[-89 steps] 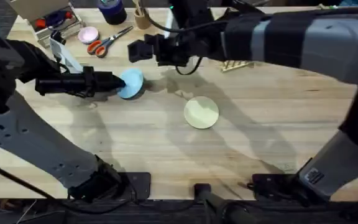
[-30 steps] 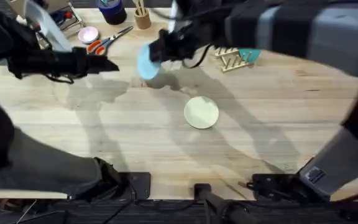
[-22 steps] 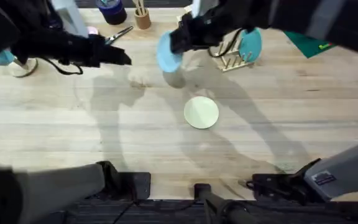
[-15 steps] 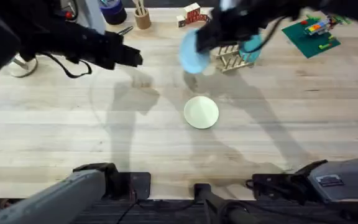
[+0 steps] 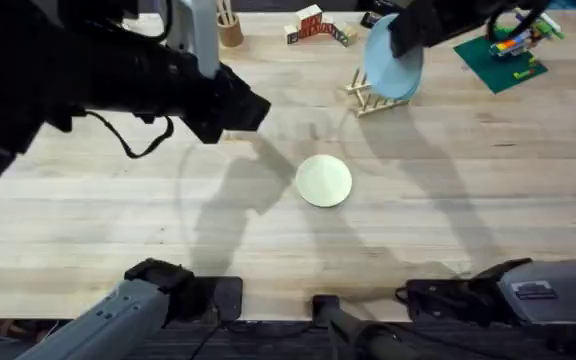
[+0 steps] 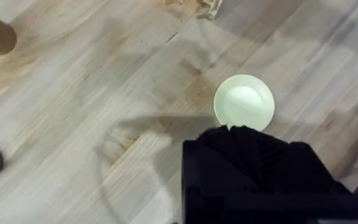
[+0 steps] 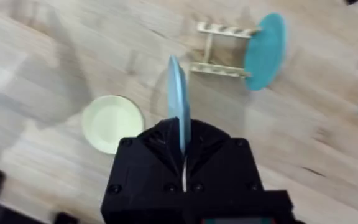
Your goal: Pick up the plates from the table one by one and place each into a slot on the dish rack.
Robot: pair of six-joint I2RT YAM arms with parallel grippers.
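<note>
Now I am carrying the blue plate over the rack; a moment ago it was hanging mid-table, so the first slotting is near. The right gripper is clamping its rim, holding the thin smooth disc on edge. The teal plate is already standing among the rack's pale wooden dowels. The cream plate, flat and round, is lying on the plank-grained table, waiting. The left gripper is closed.
</note>
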